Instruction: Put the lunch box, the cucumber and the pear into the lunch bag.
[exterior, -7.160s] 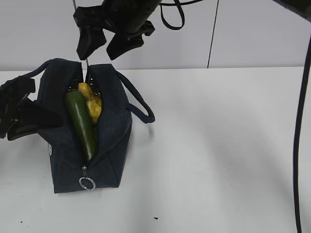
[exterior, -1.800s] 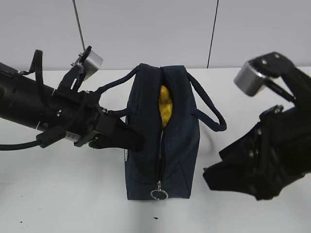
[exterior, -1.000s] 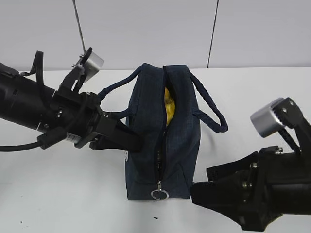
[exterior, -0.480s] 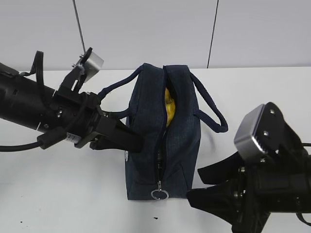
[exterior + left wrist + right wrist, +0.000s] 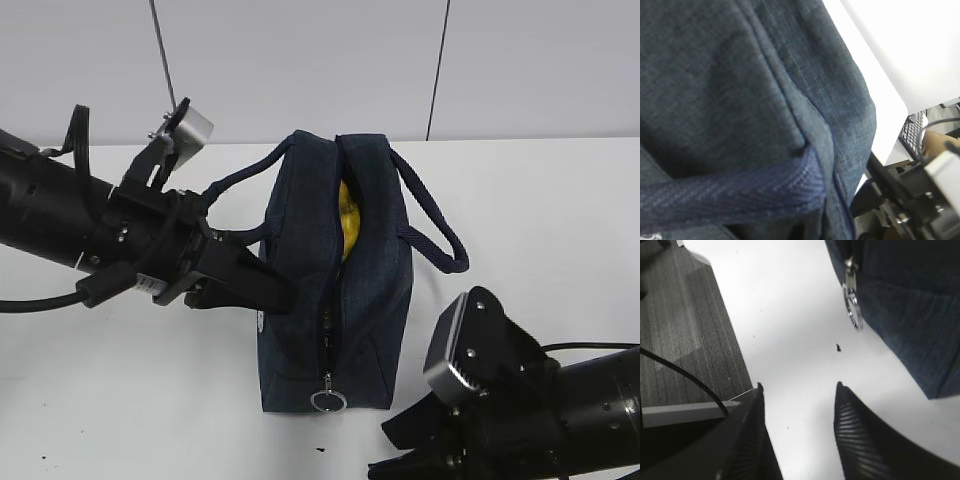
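Observation:
The navy lunch bag (image 5: 300,260) stands upright mid-table, its top zipper partly open. The yellow pear (image 5: 347,225) shows in the slit. The cucumber and the lunch box are hidden. The metal ring pull (image 5: 326,400) hangs at the bag's near end. My left gripper (image 5: 280,295) presses on the bag's left side at the handle (image 5: 235,180). The left wrist view is filled with bag fabric (image 5: 740,75) and the handle strap (image 5: 730,195); its jaws are hidden. My right gripper (image 5: 400,460) is open and empty, low at the front right of the bag. Its fingers (image 5: 855,440) point toward the ring pull (image 5: 854,305) and the bag's end (image 5: 905,300).
A small dark speck (image 5: 320,449) lies on the white table just in front of the bag, also in the right wrist view (image 5: 838,347). The table's front edge and grey floor (image 5: 690,340) are close to the right gripper. A white wall stands behind.
My right arm has dropped lower and turned, ending near the table's front edge by the bag's near end. The left arm and the bag have moved toward the middle of the table.

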{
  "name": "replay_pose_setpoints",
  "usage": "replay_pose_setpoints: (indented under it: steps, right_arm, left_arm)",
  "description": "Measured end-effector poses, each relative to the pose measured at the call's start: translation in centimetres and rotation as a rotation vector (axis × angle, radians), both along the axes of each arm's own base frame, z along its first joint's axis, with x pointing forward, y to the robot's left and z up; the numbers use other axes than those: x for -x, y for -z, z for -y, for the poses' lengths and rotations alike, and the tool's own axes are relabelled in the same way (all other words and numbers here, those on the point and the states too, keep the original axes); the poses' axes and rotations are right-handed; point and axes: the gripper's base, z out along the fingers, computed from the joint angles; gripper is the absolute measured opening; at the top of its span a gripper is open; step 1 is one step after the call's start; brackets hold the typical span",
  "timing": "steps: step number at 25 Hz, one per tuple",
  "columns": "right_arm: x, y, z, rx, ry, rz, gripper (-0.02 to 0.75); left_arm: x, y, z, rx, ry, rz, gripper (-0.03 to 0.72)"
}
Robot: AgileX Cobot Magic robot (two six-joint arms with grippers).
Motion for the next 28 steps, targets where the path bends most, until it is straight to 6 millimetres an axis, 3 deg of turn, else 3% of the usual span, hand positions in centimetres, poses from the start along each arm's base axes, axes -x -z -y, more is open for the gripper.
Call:
replay_pose_setpoints:
  steps: [6,21,28]
  right_arm:
    - [-1.6,1.9,-0.7,0.029,-0.02,-0.036,0.354]
    - [-5.0,2.5,-2.1,0.027,-0.038,0.012,0.353]
    - [-5.3,2.4,-2.2,0.018,-0.046,0.024,0.353]
  left_arm:
    - [0.0,0.0,0.0,0.0,0.0,0.0,-0.015]
    - [0.0,0.0,0.0,0.0,0.0,0.0,-0.015]
    - [0.0,0.0,0.0,0.0,0.001,0.0,-0.015]
